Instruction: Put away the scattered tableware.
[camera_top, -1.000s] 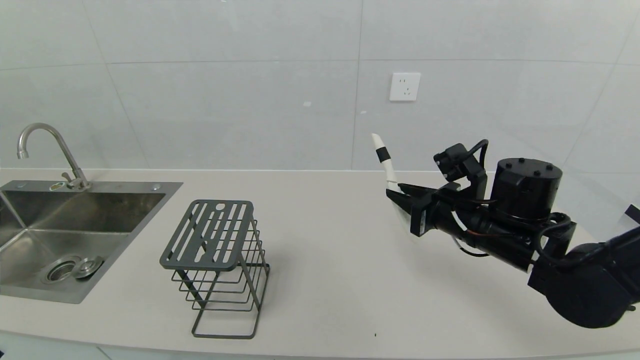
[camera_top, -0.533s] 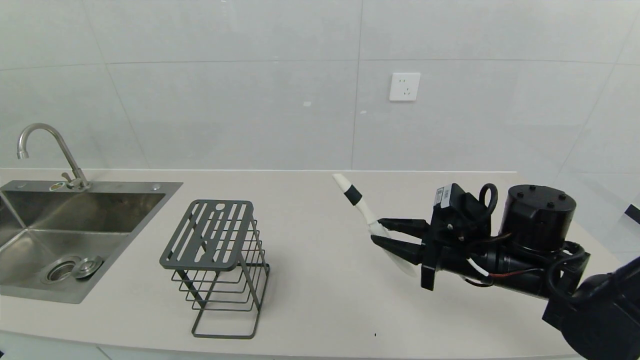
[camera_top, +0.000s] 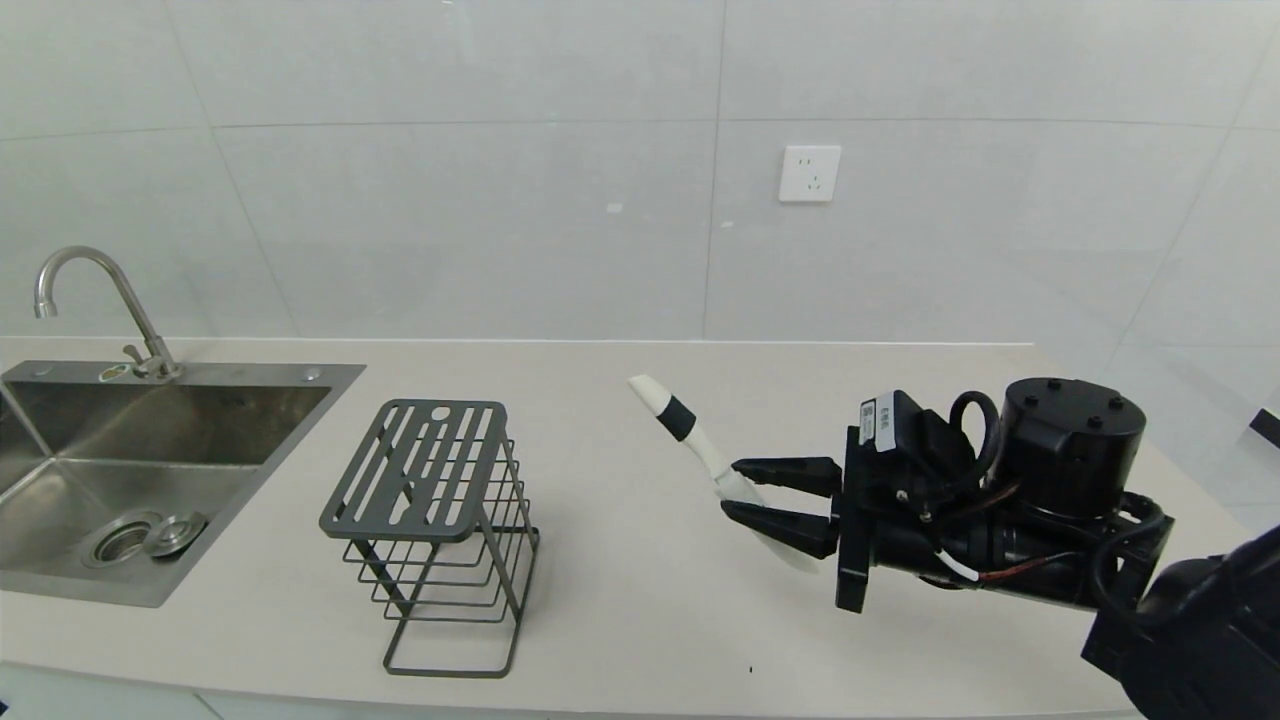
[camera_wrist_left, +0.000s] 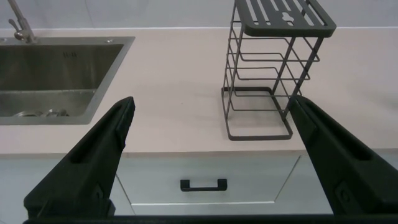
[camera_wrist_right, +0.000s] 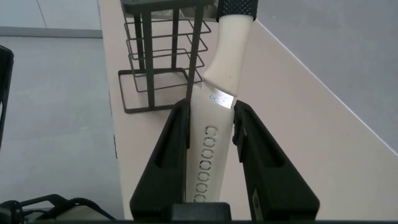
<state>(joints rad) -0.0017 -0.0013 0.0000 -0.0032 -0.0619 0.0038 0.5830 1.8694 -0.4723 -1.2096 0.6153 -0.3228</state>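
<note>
One knife (camera_top: 698, 448) in play: white, perforated blade, black band on the handle. Right gripper (camera_top: 728, 486) is clamped across the blade, so the handle sticks out free toward 10 o'clock, above the countertop (camera_top: 640, 610). The slotted knife rack (camera_top: 430, 500) stands at 9 o'clock from it, well apart, beside the sink (camera_top: 200, 372). My read: the blade must point down to enter a top slot, so expect a wrist flip. Left gripper (camera_wrist_left: 211, 102) spread wide, holding nothing, facing the rack
</note>
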